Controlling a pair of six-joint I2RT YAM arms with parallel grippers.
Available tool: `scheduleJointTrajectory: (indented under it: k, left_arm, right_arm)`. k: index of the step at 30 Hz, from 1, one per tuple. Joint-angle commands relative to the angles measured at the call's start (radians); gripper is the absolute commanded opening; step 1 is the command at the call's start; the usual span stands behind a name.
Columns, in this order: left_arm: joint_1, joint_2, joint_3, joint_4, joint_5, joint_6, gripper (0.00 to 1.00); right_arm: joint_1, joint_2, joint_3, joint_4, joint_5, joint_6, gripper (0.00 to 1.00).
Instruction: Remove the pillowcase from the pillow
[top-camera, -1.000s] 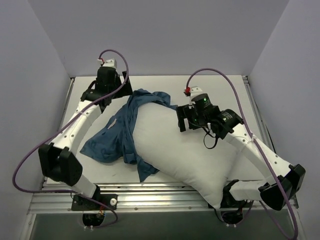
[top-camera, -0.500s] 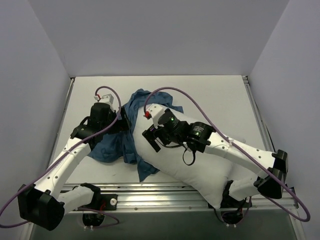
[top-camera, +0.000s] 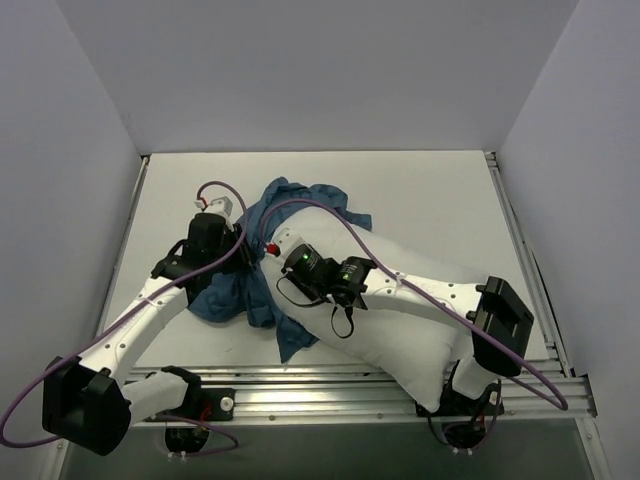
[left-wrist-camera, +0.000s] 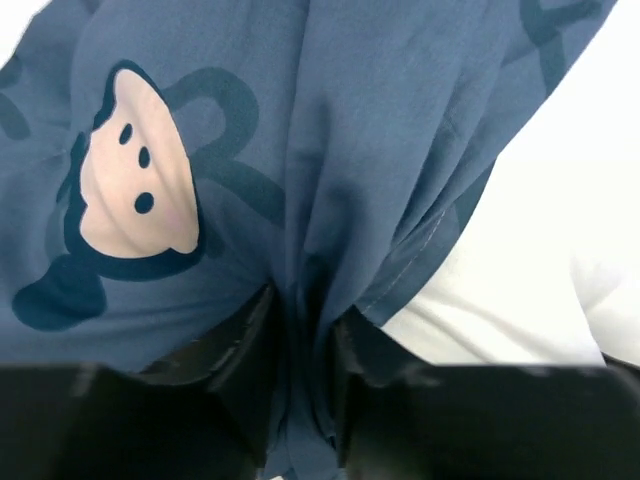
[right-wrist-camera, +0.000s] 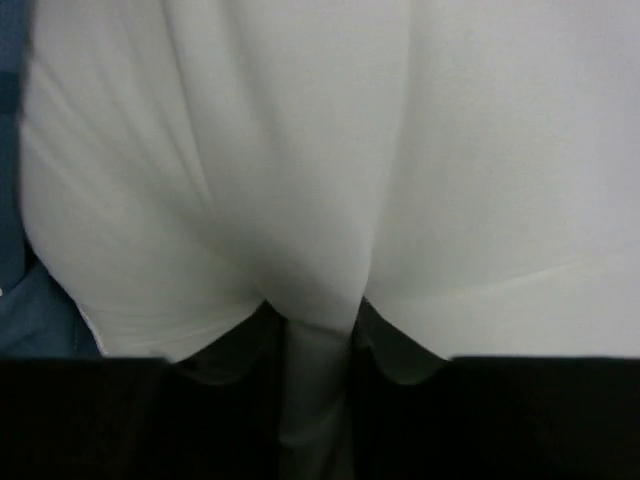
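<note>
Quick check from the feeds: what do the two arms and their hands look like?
The left arm and right arm match: white links, black joint blocks, black wrists. A purple cable loops over each wrist. The right wrist shows a green light and a red plug. The left hand and right hand both look black.
</note>
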Motion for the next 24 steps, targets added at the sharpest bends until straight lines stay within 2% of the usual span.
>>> scheduleJointTrajectory:
  k: [1, 2, 7, 15, 18, 24]
  left_arm:
    - [0.012, 0.028, 0.006, 0.045, -0.037, -0.021, 0.30]
    - [0.031, 0.034, 0.015, 0.045, -0.046, -0.022, 0.19]
    - [0.110, 0.069, 0.081, 0.022, -0.118, -0.018, 0.03]
    - [0.242, 0.152, 0.207, -0.030, -0.211, 0.003, 0.02]
    - [0.268, 0.177, 0.239, -0.030, -0.222, 0.012, 0.07]
    - [0.302, 0.246, 0.265, -0.042, -0.203, -0.012, 0.11]
  right_arm:
    - [-0.013, 0.064, -0.036, -0.089, 0.055, 0.051, 0.14]
    - [-0.021, 0.060, -0.036, -0.093, 0.059, 0.056, 0.00]
    - [-0.088, -0.032, -0.022, -0.124, 0.060, 0.090, 0.00]
    - [-0.251, -0.276, 0.001, -0.193, 0.031, 0.103, 0.00]
    - [-0.315, -0.347, 0.013, -0.228, 0.005, 0.102, 0.00]
    - [-0.450, -0.492, 0.026, -0.212, -0.142, 0.107, 0.00]
